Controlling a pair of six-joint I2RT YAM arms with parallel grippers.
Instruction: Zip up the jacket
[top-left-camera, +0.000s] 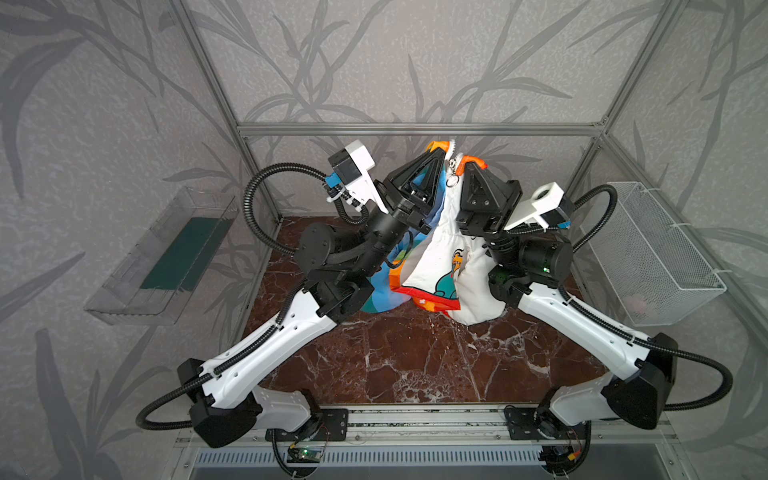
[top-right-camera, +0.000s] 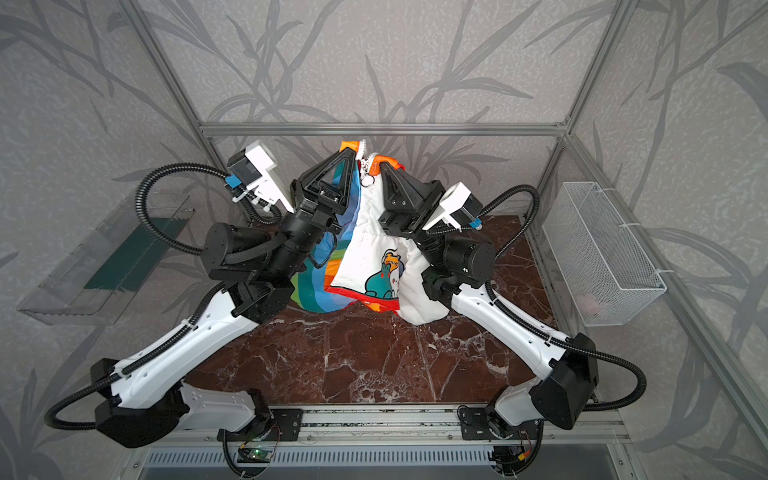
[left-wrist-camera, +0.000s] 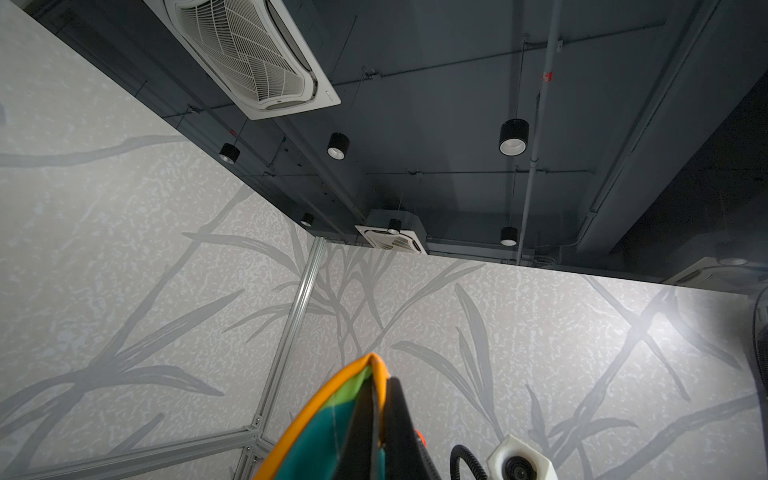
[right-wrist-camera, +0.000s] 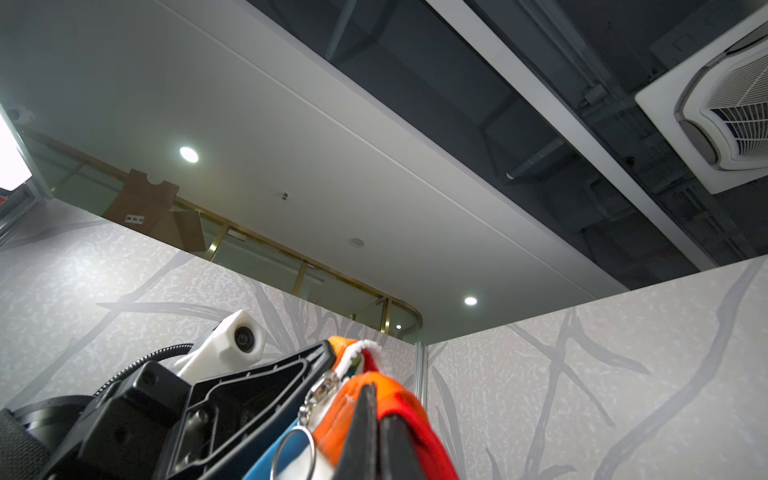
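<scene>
Both arms are holding the small, padded white jacket (top-left-camera: 440, 245), printed with cartoon animals and rainbow stripes, aloft near the rear edge of the dark red marble tabletop (top-left-camera: 415, 365). The left end effector (top-left-camera: 437, 151) is clamping fully closed on one orange-trimmed upper corner, the right end effector (top-left-camera: 468, 165) on the other. The metal ring pull (top-left-camera: 453, 181) is dangling between them. Judged light, soft and sagging; the ring is offering the best hold. The tabletop's front half is lying open; the white wire basket (top-left-camera: 665, 257) is crowding the right edge.
</scene>
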